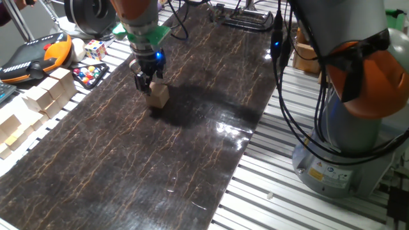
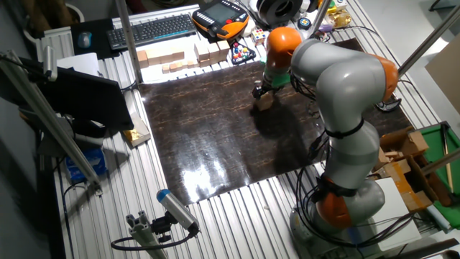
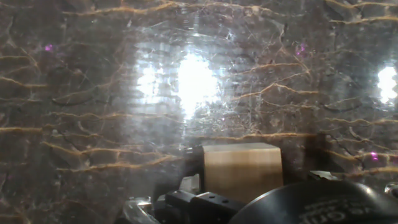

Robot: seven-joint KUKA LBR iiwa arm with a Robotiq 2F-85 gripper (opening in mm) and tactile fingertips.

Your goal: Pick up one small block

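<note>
The small block (image 1: 158,96) is a plain light-tan wooden cube on the dark marbled mat, at its far left part. My gripper (image 1: 143,84) comes down from above, its fingertips at the block's upper left side, and it is not yet shut on the block. The block rests on the mat's surface. The other fixed view shows the block (image 2: 264,103) under the gripper (image 2: 259,92). In the hand view the block (image 3: 242,170) fills the lower middle, right against the dark hand parts, with the fingers mostly hidden.
Several larger pale wooden blocks (image 1: 39,97) lie off the mat's left edge. A multicoloured puzzle cube (image 1: 95,49) and a tray of coloured balls (image 1: 89,74) sit beyond them. An orange teach pendant (image 1: 38,56) lies at far left. The robot's base (image 1: 348,128) stands to the right.
</note>
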